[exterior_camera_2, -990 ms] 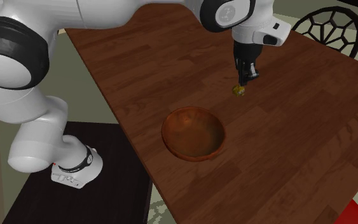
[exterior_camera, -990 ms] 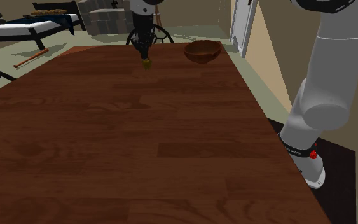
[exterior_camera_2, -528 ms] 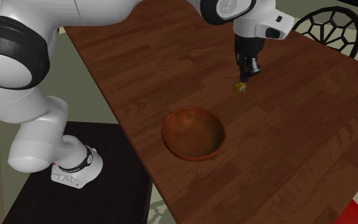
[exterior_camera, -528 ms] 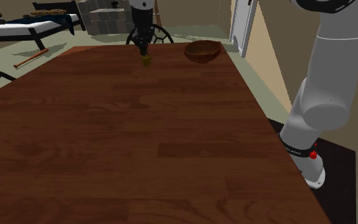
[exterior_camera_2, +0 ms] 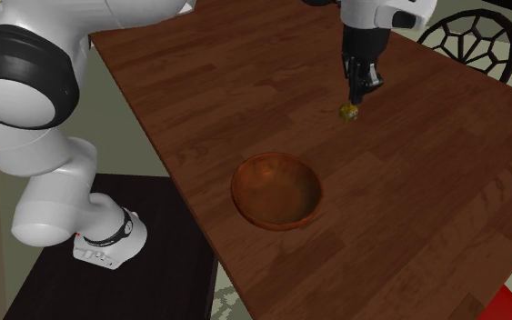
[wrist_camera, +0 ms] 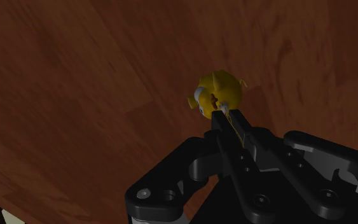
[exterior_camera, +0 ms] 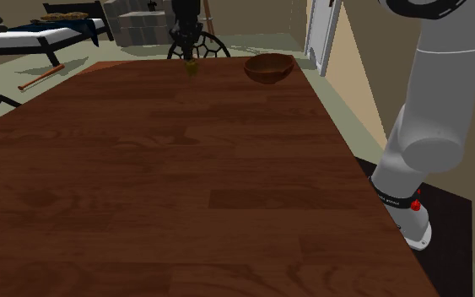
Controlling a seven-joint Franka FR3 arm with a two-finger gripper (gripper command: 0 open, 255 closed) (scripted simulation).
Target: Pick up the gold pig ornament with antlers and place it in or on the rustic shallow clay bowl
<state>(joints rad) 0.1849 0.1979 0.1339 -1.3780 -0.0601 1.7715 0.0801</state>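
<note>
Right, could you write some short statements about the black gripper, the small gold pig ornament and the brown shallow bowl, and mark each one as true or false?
1. The black two-finger gripper is shut on the small gold pig ornament. True.
2. The ornament lies inside the brown shallow round bowl. False: it is between the fingers, apart from the bowl, which holds nothing.
3. The bowl stands on the dark brown wooden table. True.
4. The bowl is turned upside down. False: it stands upright with its opening upward.
</note>
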